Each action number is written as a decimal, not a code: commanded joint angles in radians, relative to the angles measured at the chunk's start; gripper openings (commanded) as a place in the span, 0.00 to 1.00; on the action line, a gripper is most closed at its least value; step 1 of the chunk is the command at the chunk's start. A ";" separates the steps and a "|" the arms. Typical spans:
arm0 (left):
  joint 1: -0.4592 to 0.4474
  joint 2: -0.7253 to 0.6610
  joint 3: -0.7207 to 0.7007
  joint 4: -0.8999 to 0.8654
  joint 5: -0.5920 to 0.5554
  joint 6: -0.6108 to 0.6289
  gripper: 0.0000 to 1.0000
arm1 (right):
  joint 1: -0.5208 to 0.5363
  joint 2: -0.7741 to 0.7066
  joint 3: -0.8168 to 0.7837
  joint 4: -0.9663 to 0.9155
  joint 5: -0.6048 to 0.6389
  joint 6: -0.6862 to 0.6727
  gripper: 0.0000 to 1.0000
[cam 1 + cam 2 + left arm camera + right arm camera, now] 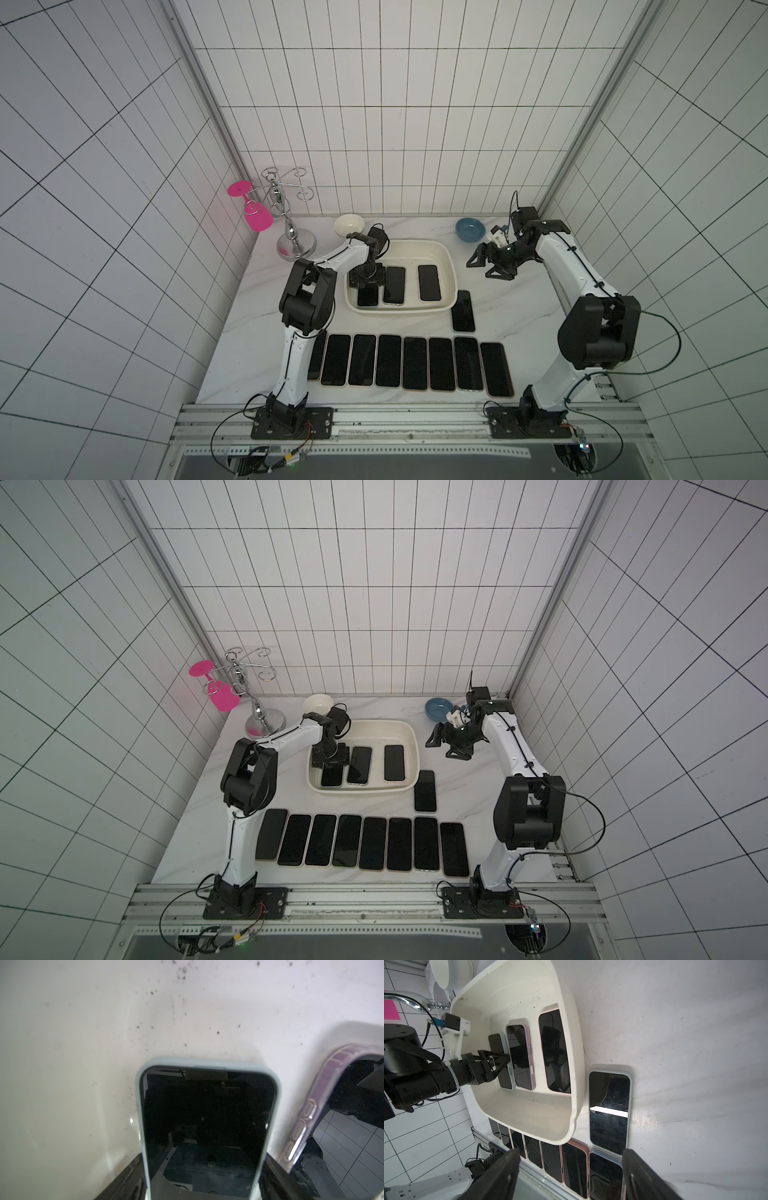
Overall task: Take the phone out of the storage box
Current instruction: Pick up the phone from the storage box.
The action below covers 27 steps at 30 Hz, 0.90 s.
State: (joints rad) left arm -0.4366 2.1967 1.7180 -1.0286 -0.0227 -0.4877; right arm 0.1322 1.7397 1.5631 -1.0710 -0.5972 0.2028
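The left claw reaches into the storage box, jaws straddling the leftmost phone of three lying inside; whether they pinch it, I cannot tell. Right of the box, the right claw hangs open above the worktop.

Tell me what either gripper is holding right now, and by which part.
Right gripper: open, empty. Left gripper straddles the long edges of the pale-blue-cased black phone in the cream plastic storage box; a firm grip cannot be told.
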 commanded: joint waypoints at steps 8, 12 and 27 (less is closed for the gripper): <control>-0.022 -0.163 0.104 -0.075 0.125 0.110 0.55 | 0.013 0.118 0.187 0.038 -0.182 0.067 0.84; -0.039 -0.191 0.147 -0.123 0.129 0.135 0.53 | 0.035 0.182 0.271 0.032 -0.202 0.084 0.84; -0.123 -0.282 0.151 -0.156 0.268 0.181 0.52 | 0.197 0.452 0.526 0.042 -0.338 0.159 0.75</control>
State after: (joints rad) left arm -0.5575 1.9736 1.8557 -1.1950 0.2115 -0.3206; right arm 0.2920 2.1590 2.0453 -1.0195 -0.8879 0.3458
